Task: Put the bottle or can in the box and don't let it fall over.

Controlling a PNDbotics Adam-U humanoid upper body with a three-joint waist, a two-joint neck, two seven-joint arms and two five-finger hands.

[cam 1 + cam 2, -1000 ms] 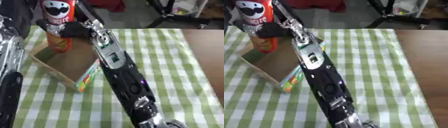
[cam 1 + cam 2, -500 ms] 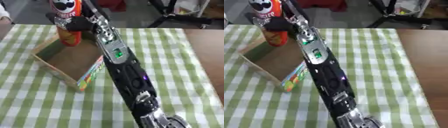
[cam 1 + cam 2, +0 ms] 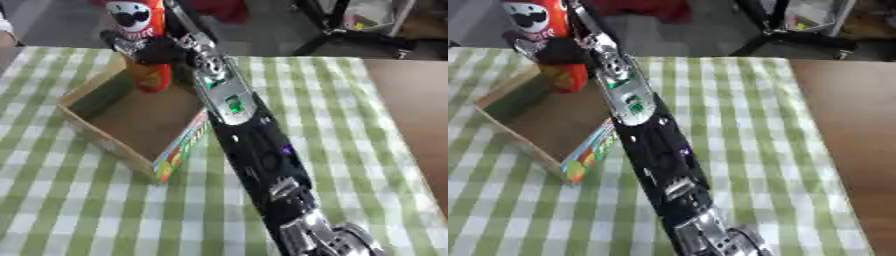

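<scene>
While the red can stands upright at the far end of the open cardboard box, the right robot hand is wrapped round its middle.
Left eye: box otherwise holds nothing, sitting on the green-checked bench. Right eye: the black arm crosses the box's near right wall, hiding it partly.

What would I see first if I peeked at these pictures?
First, the long black and silver right arm slanting up the middle of the green checked tablecloth. At its top, the right hand is curled round a tall red can with a cartoon face, standing upright at the far end of the open cardboard box, which lies on the cloth's left side.
</scene>
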